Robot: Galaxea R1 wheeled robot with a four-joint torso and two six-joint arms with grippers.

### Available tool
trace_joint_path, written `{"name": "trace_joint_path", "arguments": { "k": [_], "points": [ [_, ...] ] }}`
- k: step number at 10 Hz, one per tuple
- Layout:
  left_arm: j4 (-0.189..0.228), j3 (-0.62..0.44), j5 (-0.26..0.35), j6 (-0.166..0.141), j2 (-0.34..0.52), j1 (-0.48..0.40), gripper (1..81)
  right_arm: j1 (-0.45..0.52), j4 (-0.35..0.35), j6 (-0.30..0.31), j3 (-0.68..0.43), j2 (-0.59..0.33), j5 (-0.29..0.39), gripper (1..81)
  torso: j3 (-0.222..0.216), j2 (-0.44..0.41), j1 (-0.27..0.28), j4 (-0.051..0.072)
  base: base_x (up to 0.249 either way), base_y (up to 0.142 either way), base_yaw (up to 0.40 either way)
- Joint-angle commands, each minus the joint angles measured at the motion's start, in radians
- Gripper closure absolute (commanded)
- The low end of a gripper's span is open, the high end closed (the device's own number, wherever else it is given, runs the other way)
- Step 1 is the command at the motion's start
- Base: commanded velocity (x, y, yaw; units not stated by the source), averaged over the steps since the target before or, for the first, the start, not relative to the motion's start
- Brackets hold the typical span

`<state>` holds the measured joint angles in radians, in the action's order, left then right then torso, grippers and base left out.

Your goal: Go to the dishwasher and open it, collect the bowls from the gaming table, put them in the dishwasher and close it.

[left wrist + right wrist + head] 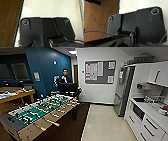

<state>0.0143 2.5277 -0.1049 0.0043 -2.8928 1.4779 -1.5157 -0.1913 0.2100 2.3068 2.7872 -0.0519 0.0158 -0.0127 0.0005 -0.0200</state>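
- End effector state: I cannot tell for either arm (both wrist views look past the robot's own dark plate down at the floor, brown carpet on one side and pale floor on the other).
- Floor (105, 124): the biggest thing here, a pale strip that runs ahead between the dark brown carpet (67, 129) and the white kitchen units.
- Foosball table (40, 110): long, with a green field and rods, it stands on the carpet to the left and near the robot. I see no bowls on it. This is not the white-topped gaming table, which I cannot find from here.
- Kitchen counter (150, 108): white, along the right wall, with white drawers (147, 124) below and a wire rack (153, 99) on top. The dishwasher should be somewhere under this counter, but I cannot pick out its steel front.
- Fridge (123, 92): tall and grey, at the far end of the counter.
- Person (65, 77): stands far back behind the foosball table, with a dark control rig in front.
- What could go wrong: the drawers have bar handles too, so I think the robot could pull a drawer by mistake. The foosball rods stick out to the side, and driving too close could bump them.
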Motion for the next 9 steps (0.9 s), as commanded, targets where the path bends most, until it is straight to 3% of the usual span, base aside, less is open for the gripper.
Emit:
{"name": "trace_joint_path", "arguments": {
  "k": [1,9],
  "points": [
    [-0.007,-0.004,0.044,0.007,0.003,-0.05,1.0,0.048,-0.01,0.0,-0.003,-0.009,0.043,1.0,0.0,0.0,0.0,0.0,0.0,0.0,0.329],
    [-0.01,-0.003,0.044,0.006,0.004,-0.05,1.0,0.053,-0.008,0.0,0.005,-0.004,0.047,1.0,0.0,0.0,0.0,0.0,0.0,0.0,0.301]
  ]
}}
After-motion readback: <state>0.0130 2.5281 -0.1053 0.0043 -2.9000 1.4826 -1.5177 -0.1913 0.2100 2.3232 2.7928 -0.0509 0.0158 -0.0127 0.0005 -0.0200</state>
